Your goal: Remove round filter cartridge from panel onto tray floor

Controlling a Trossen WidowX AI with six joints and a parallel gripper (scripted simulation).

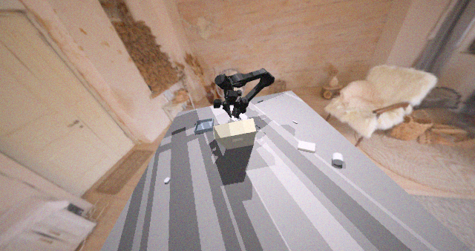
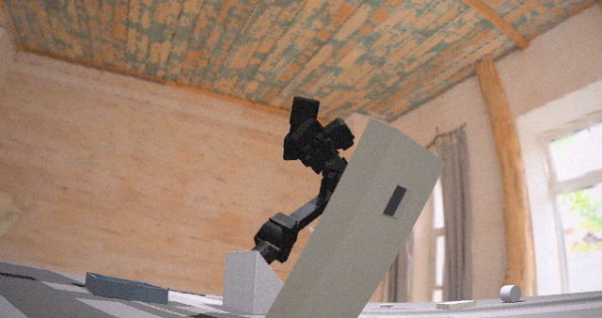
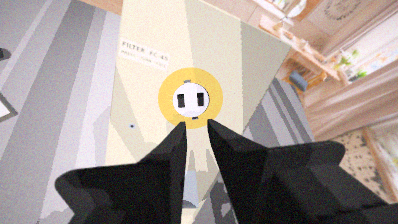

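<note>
A white block (image 1: 306, 146) lies near a small cylinder (image 1: 337, 159).

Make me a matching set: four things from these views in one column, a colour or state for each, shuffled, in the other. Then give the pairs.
Things:
1. filter cartridge
2. ring around it
3. tray
4. gripper

Descriptions:
A. yellow
B. blue-grey, lying on the table beside the panel
C. white, with two dark slots, seated in the panel
D. black, jaws a narrow gap apart, holding nothing

Pairs: 1-C, 2-A, 3-B, 4-D
</note>
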